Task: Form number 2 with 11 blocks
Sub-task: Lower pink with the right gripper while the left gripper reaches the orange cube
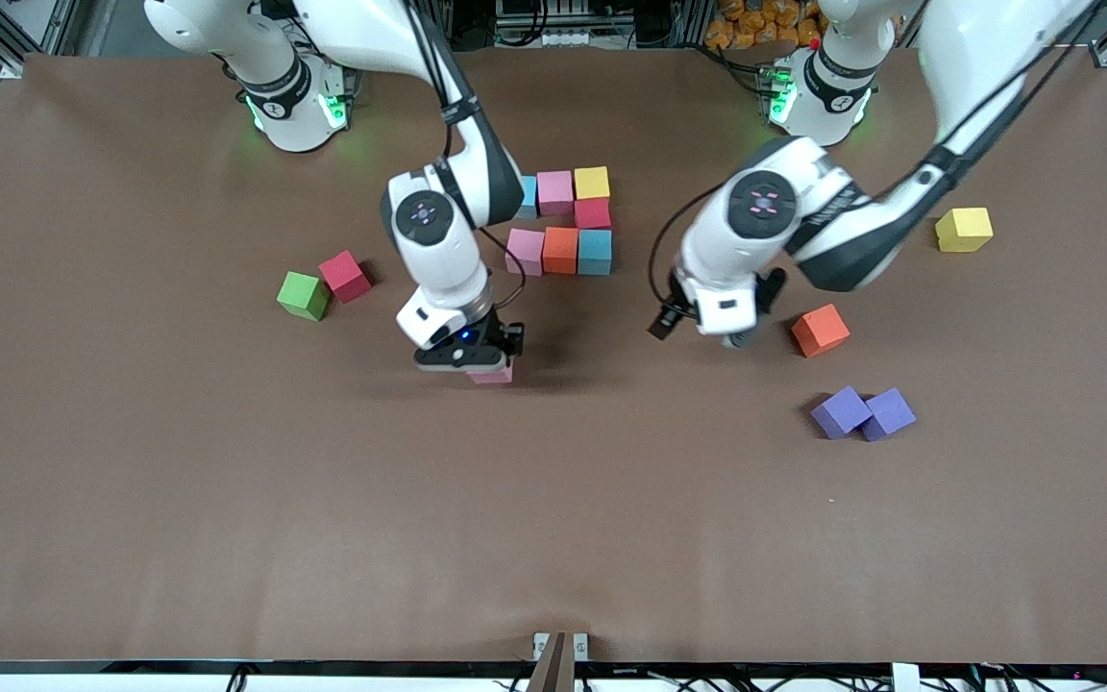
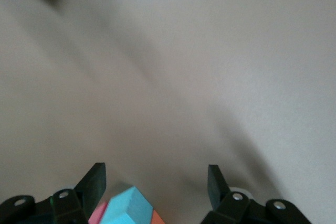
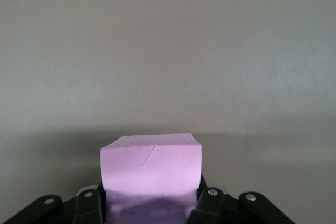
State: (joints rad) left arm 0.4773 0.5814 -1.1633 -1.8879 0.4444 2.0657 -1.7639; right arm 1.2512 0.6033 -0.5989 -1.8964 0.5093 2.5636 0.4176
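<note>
Right gripper (image 1: 488, 370) clamped on a pink block (image 1: 493, 375), low over the brown table (image 1: 227, 500), nearer the front camera than the partial figure (image 1: 568, 223) of seven matte cubes. Right wrist view shows its grainy foam face, creased (image 3: 151, 169). Left gripper (image 1: 731, 338), fingers (image 2: 94, 182) apart, empty, hangs beside a loose orange cube (image 1: 820, 330). Two purple cubes (image 1: 863, 413) touch. Green cube (image 1: 304, 295) and red cube (image 1: 344, 276) sit toward the right arm's end.
</note>
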